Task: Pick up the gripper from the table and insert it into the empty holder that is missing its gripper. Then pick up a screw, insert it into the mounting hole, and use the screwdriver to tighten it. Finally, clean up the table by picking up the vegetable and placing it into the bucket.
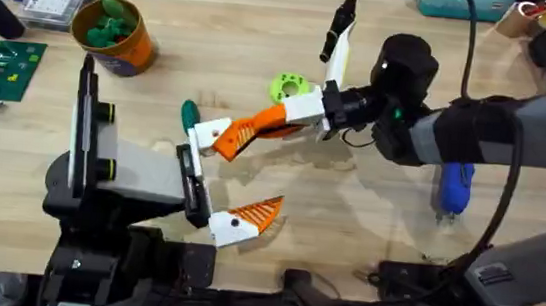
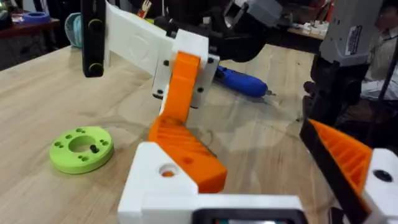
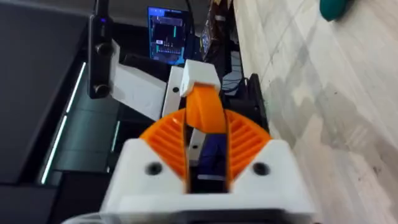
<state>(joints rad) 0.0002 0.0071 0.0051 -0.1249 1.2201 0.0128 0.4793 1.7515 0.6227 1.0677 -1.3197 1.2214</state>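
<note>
In the right wrist view, the gripper is seen pinched between the ribbed pads of the right gripper, its white base set against the holder. The left wrist view adds the screwdriver lying on the table beyond. From overhead, the vegetable is seen beside the holder, and the bucket farther back. The left gripper is spread
</note>
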